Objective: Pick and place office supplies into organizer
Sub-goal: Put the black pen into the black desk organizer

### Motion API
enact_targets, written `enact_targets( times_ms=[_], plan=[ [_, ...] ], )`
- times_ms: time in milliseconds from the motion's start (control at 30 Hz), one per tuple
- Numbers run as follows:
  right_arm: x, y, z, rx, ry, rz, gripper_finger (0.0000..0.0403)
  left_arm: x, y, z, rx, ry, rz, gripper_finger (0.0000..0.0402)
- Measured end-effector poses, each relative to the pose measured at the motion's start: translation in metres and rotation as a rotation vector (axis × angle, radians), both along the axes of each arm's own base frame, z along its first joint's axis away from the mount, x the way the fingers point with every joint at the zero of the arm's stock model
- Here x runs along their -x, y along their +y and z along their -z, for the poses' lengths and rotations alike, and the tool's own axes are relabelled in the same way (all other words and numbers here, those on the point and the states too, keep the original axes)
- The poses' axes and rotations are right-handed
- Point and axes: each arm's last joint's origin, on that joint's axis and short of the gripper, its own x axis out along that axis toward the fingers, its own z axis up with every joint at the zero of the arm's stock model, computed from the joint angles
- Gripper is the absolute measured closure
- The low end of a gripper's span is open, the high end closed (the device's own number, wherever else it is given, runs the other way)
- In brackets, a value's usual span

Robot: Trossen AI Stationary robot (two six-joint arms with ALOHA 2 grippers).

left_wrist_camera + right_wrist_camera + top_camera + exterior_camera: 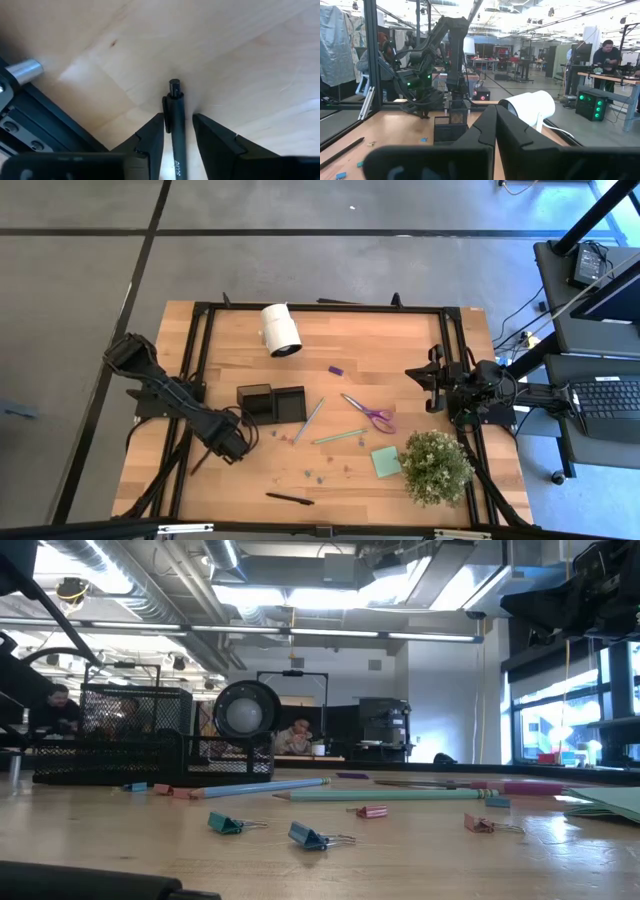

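Observation:
My left gripper (178,132) is low over the table's left part (232,448), near the black two-compartment organizer (272,402). It is open, with one finger on each side of a dark pen (176,125) that lies flat on the wood. My right gripper (495,127) is shut and waits at the table's right edge (440,376). The purple-handled scissors (370,413), a pale green pencil (338,437), a light green sticky pad (386,461), a tiny purple piece (336,369), small clips (318,475) and a second dark pen (290,498) lie loose on the table. My left gripper comes down on the pen from above, its fingers along the pen's length near the clip end (172,100). One finger (152,135) stands against the clip's side and the other (210,135) shows a narrow gap. I cannot tell whether it touches. The pen rests on the table.
A white cylinder roll (281,330) lies at the far side and a bushy potted plant (436,466) stands at the near right. The black frame rails (200,360) run along the table's sides. A dark pen and small clips lie between the organizer and the near edge. People sit in the room beyond.

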Motion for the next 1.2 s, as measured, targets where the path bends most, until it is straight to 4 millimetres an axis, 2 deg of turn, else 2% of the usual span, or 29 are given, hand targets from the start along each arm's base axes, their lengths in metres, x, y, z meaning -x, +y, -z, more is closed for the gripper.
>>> enact_targets(
  times_ms=[733, 933, 1200],
  plan=[
    [0.000, 0.000, 0.000, 0.000, 0.001, 0.000, 0.0391, -0.003, -0.001, -0.003, -0.003, -0.036, 0.090, 0.0363],
    [0.000, 0.000, 0.000, 0.000, 0.000, 0.000, 0.0391, -0.018, -0.008, -0.023, 0.005, -0.204, 0.135, 0.0369],
    [0.000, 0.000, -0.001, 0.001, -0.009, 0.000, 0.0391, -0.024, -0.004, -0.068, -0.107, -0.492, 0.252, 0.0370]
  ],
)
